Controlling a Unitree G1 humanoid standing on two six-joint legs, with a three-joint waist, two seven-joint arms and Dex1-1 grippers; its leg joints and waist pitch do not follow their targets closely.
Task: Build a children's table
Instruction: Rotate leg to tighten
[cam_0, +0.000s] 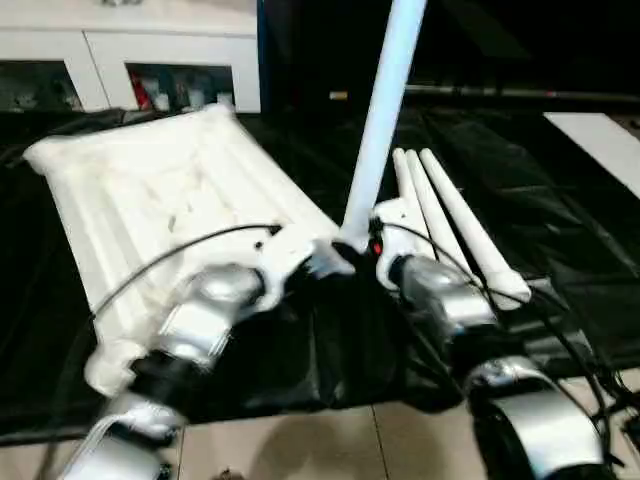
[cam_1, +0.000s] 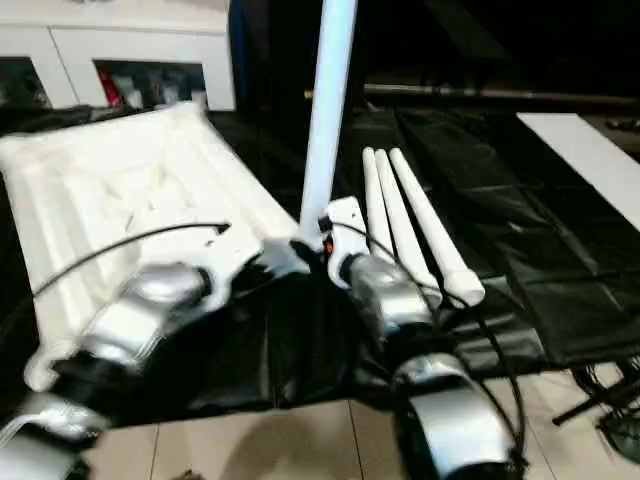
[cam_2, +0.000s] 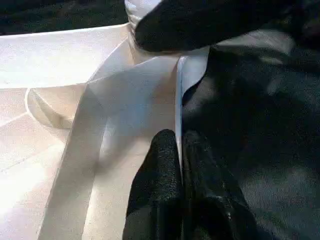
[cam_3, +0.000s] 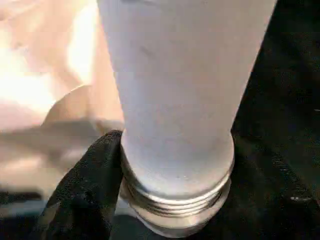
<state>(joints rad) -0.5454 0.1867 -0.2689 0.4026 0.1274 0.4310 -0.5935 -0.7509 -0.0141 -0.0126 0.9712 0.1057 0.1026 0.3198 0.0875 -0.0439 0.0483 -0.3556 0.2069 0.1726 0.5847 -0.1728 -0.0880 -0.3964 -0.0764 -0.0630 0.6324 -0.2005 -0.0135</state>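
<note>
We are at the first of four legs, with no leg seated yet. The children's table panel lies ribbed side up on the left of the black-draped tabletop. At its near right corner the right gripper holds one white leg upright. Its fingers are set around the leg's lower end, just above a threaded collar. The thread shows bare, so we judge that this leg is not yet screwed into its corner socket.

The left gripper sits just beside it at the same corner. Its fingers are closed together, and a thin white rim of the panel seems to be pinched between them, though the view is too close to be sure.

The three other legs lie side by side on the cloth to the right of the panel, untouched. What is left is to seat this leg, and then all three of those.
</note>
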